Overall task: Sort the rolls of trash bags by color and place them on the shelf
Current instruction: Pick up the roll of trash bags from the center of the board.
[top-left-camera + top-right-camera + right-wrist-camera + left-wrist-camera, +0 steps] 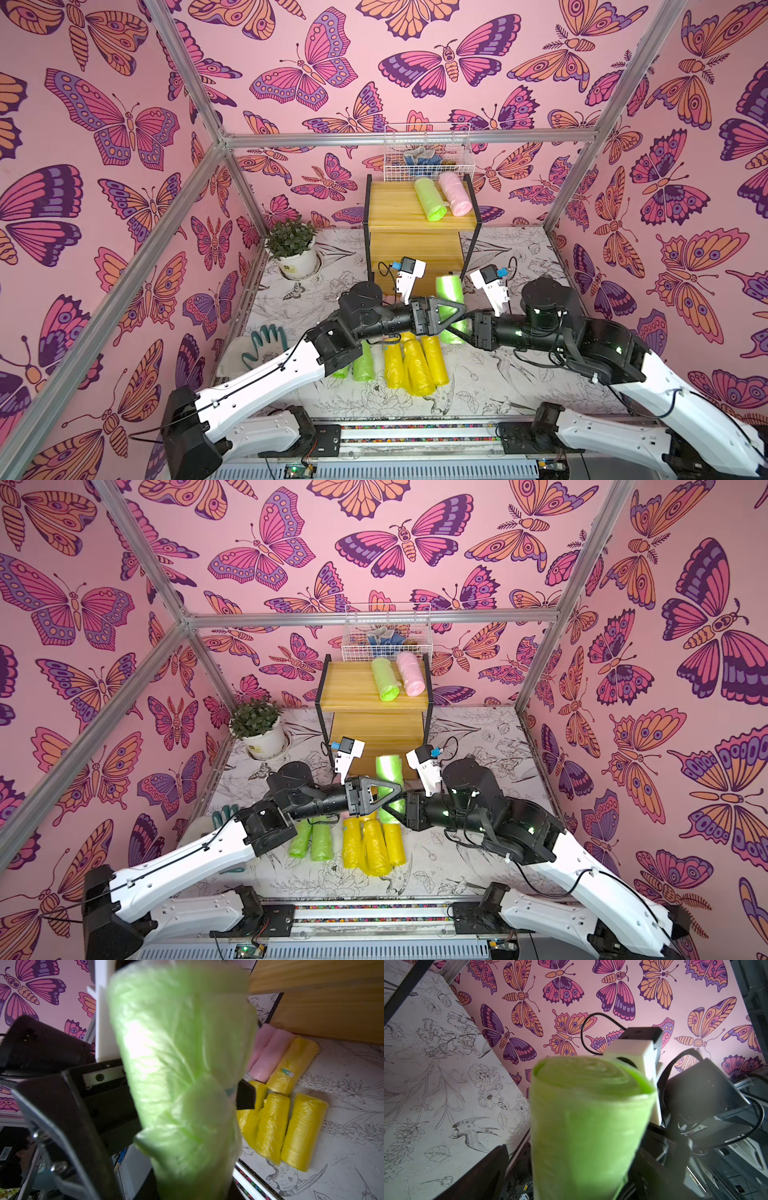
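Done: two rolls lie on the shelf [390, 199], on its top board at upper centre: a green roll [430, 199] and a pink roll [454, 193], side by side.
In hand: the held roll [449, 286], also green, hangs at frame centre, just in front of the shelf's lower boards.
Right gripper [458, 328]: pinching the held roll. In the right wrist view a black pad [245, 1095] dents the plastic.
Left gripper [451, 309]: spread around the same roll, with a gap showing beside it in the left wrist view. I judge it is not carrying the roll.
On the table: a green pair [363, 363] at lower centre, four yellow rolls [303, 1130] just right of them, and a pink pair [270, 1051] against the shelf's foot. A fourth pink roll is not seen.
Progress: early, by my judgement. Most rolls are not yet shelved, and green and pink share one board.
Edges: black posts [368, 232] flank the boards, and a wire basket [428, 153] stands right behind the top board.
Room: the top board's left half is bare, and so is the middle board [415, 245] as far as it shows. The lowest board is hidden by the arms. The grippers crowd each other above the yellow rolls. The table [498, 390] is open at lower right. The plant [291, 245] and glove [266, 345] sit well apart on the left.
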Controlling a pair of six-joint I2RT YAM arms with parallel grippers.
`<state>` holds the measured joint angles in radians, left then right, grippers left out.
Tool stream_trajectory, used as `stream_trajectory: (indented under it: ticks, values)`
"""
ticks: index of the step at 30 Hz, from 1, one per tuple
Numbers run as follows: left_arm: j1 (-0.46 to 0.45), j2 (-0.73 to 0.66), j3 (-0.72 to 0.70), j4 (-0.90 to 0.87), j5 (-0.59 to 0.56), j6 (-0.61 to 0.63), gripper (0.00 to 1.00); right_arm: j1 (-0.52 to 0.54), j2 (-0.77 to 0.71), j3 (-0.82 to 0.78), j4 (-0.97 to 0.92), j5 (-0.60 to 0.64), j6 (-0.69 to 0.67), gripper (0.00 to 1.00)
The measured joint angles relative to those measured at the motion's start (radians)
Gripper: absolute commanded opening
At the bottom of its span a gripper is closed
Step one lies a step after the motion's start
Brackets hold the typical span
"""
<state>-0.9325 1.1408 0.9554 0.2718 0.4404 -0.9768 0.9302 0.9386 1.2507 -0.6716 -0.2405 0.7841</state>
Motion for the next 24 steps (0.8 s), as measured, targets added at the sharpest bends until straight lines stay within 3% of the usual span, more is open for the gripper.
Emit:
stream_trajectory:
  ticks: [6, 9, 18, 24]
  values:
    - [-0.002, 0.006, -0.024, 0.082, -0.026, -0.045, 0.70, 0.000, 0.018, 0.000, 0.022, -0.031, 0.000, 0.00]
    - [-0.003, 0.000, -0.039, 0.109, -0.044, -0.060, 0.64, 0.000, 0.015, 0.000, 0.024, -0.033, 0.000, 0.00]
    - [-0.002, -0.071, -0.083, 0.133, -0.101, -0.080, 0.69, 0.000, -0.002, 0.006, 0.019, -0.023, -0.007, 0.00]
    - [-0.001, -0.074, -0.085, 0.147, -0.105, -0.088, 0.65, 0.000, -0.002, 0.013, 0.018, -0.022, -0.006, 0.00]
